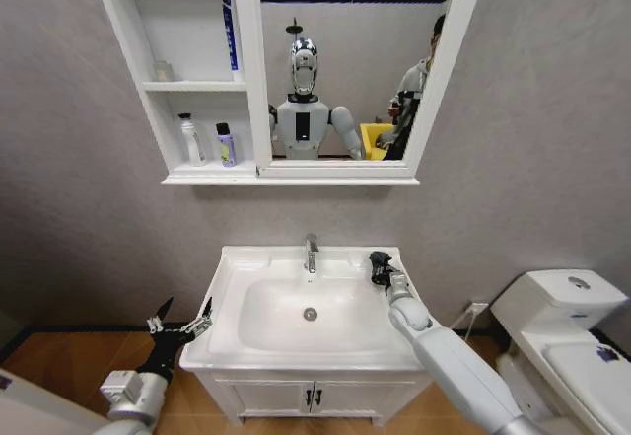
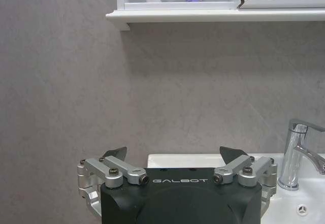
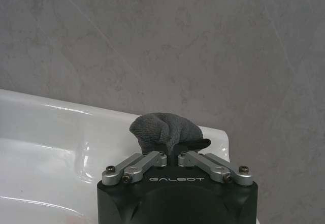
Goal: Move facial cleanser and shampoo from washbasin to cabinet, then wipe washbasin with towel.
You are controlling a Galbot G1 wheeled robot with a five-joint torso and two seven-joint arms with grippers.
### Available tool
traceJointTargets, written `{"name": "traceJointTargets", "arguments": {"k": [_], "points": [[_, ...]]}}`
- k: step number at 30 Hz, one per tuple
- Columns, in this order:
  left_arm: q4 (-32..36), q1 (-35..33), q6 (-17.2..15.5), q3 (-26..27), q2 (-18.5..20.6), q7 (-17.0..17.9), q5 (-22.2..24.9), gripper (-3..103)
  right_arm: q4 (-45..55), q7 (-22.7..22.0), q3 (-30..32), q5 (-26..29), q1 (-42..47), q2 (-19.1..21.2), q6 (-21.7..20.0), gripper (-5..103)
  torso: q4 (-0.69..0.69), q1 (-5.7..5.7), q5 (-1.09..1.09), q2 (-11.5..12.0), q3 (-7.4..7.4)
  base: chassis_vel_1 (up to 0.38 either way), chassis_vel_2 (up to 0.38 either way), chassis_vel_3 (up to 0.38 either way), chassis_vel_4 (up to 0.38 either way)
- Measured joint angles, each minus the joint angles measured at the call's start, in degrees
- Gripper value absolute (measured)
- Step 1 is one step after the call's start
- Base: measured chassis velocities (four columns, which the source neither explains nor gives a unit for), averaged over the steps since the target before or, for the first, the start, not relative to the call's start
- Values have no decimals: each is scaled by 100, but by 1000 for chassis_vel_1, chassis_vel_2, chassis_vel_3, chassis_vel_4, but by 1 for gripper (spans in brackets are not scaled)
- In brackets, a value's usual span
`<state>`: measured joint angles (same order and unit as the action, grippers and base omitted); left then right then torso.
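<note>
The white washbasin (image 1: 229, 328) with its chrome tap (image 1: 312, 253) lies below me. My right gripper (image 1: 380, 268) rests over the basin's back right corner, shut on the small dark towel (image 3: 163, 130), which bunches up beyond the fingers. My left gripper (image 1: 180, 324) hangs open beside the basin's left edge with nothing between its fingers (image 2: 116, 154). On the lowest shelf of the cabinet (image 1: 193, 86) stand a white bottle (image 1: 190, 139) and a purple bottle (image 1: 226, 145); I cannot tell which is the facial cleanser and which the shampoo.
A white-framed mirror (image 1: 340, 70) adjoins the cabinet. A blue tube (image 1: 229, 26) stands on the upper shelf. A white toilet (image 1: 562, 326) is at the right. The low vanity doors (image 1: 314, 394) sit under the basin. The grey wall is close behind.
</note>
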<state>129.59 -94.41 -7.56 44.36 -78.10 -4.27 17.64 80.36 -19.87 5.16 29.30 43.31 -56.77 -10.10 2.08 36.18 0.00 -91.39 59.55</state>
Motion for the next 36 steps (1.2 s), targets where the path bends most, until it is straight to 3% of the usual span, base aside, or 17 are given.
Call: {"name": "traceJointTargets", "arguments": {"k": [14,20,28,29,36], "points": [[0,0,-2,0,0,-1,0,100,218,337,-183,178,84,-65,67,5,1,0,0,0,0,0,0,0,0],[0,0,-2,1,0,-3,-1,100,450,700,-510,221,19,-160,241,5,1,0,-2,0,0,0,0,0,0],[0,0,-2,0,0,-4,-1,100,802,380,-1109,479,234,-574,90,5,3,0,0,-1,0,0,0,0,0],[0,0,-2,0,0,-4,0,100,726,36,-1058,454,288,-503,-234,5,2,-1,0,-2,-1,0,0,0,0],[0,0,-2,0,0,-4,-1,100,548,-183,-876,520,333,-323,-746,5,0,0,0,-1,0,0,0,0,0]]}}
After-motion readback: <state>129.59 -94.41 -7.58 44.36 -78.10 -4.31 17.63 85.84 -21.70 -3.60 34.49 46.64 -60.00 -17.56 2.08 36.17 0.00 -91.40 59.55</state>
